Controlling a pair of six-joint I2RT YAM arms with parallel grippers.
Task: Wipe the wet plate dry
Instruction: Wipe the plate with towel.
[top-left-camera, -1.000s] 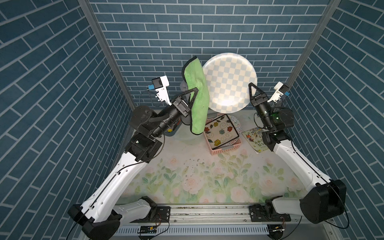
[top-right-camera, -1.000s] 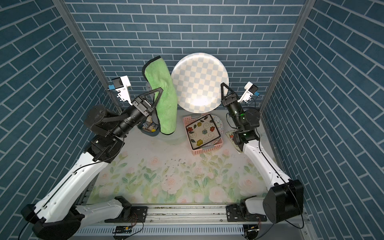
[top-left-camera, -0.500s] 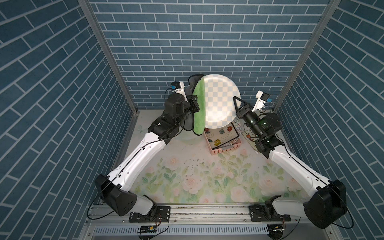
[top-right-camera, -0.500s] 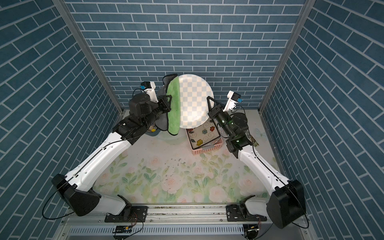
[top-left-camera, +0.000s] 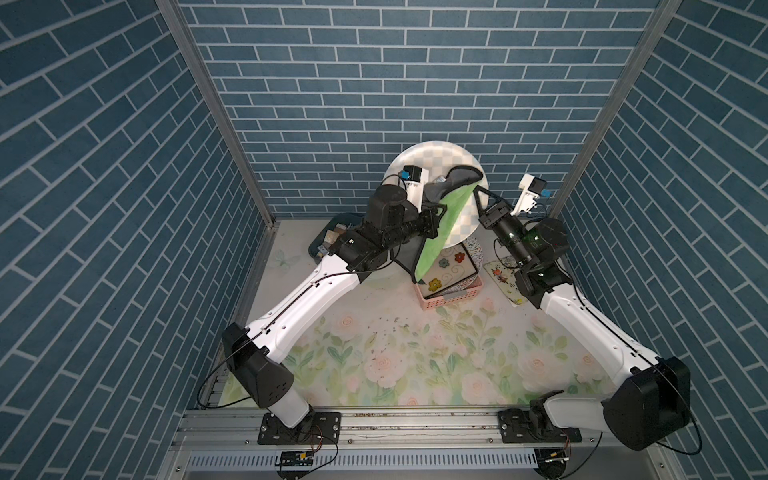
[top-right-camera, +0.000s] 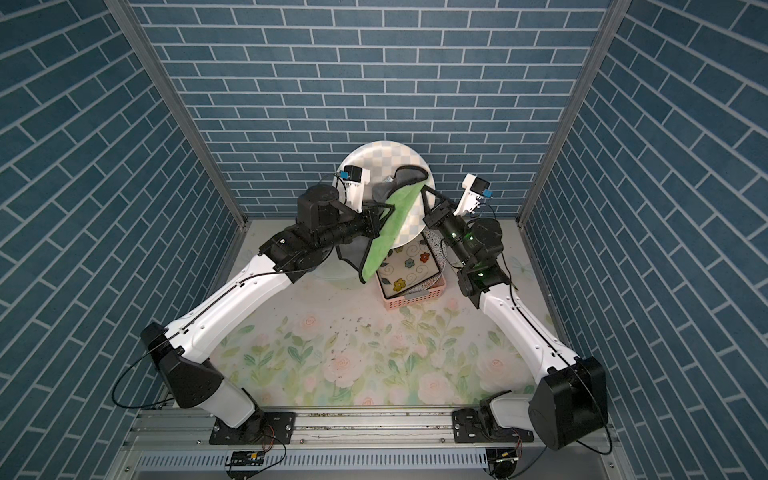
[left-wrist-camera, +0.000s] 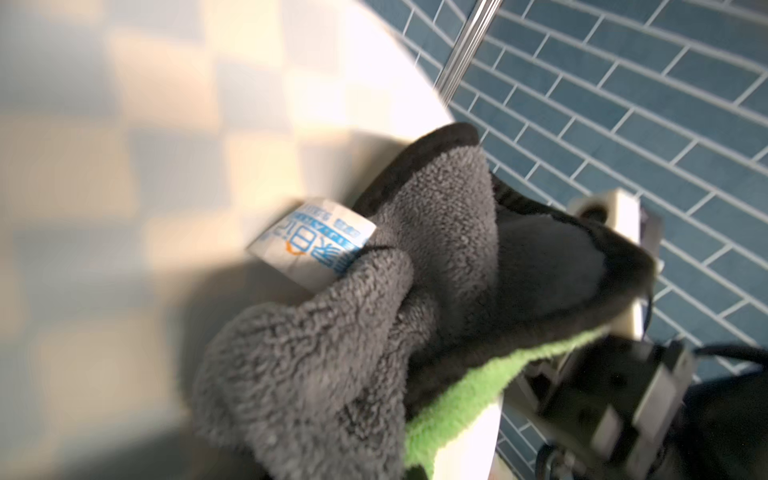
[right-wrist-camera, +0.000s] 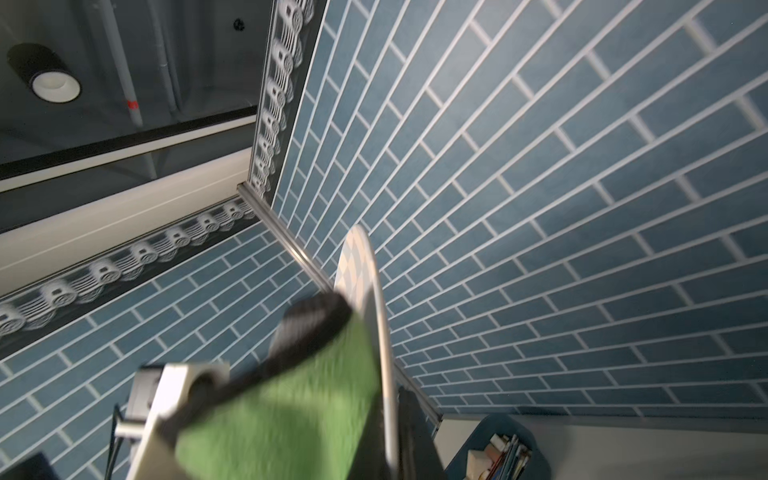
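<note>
The plate (top-left-camera: 432, 164) (top-right-camera: 380, 160) is round, with a white rim and pale checks, and stands upright in the air near the back wall. My right gripper (top-left-camera: 478, 195) (top-right-camera: 427, 194) is shut on its right rim. In the right wrist view the plate (right-wrist-camera: 365, 266) shows edge-on, with a dark finger (right-wrist-camera: 415, 432) against its back. My left gripper (top-left-camera: 434, 214) (top-right-camera: 374, 216) is shut on the cloth (top-left-camera: 440, 224) (top-right-camera: 390, 226), green on one side and grey on the other. The cloth lies slantwise across the plate's face. In the left wrist view the grey cloth (left-wrist-camera: 374, 332) with its tag hides the jaws.
A pink basket (top-left-camera: 451, 298) holding a square flowered dish stands below the plate. A blue bin (top-left-camera: 328, 243) of small items sits at the back left. A patterned flat dish (top-left-camera: 503, 274) lies under my right arm. Crumbs dot the floral table cover (top-left-camera: 395, 332). Brick walls close three sides.
The plate has come lower and nearer the back wall. My left gripper has swept the cloth from the plate's left rim across its face, so it now lies slantwise.
</note>
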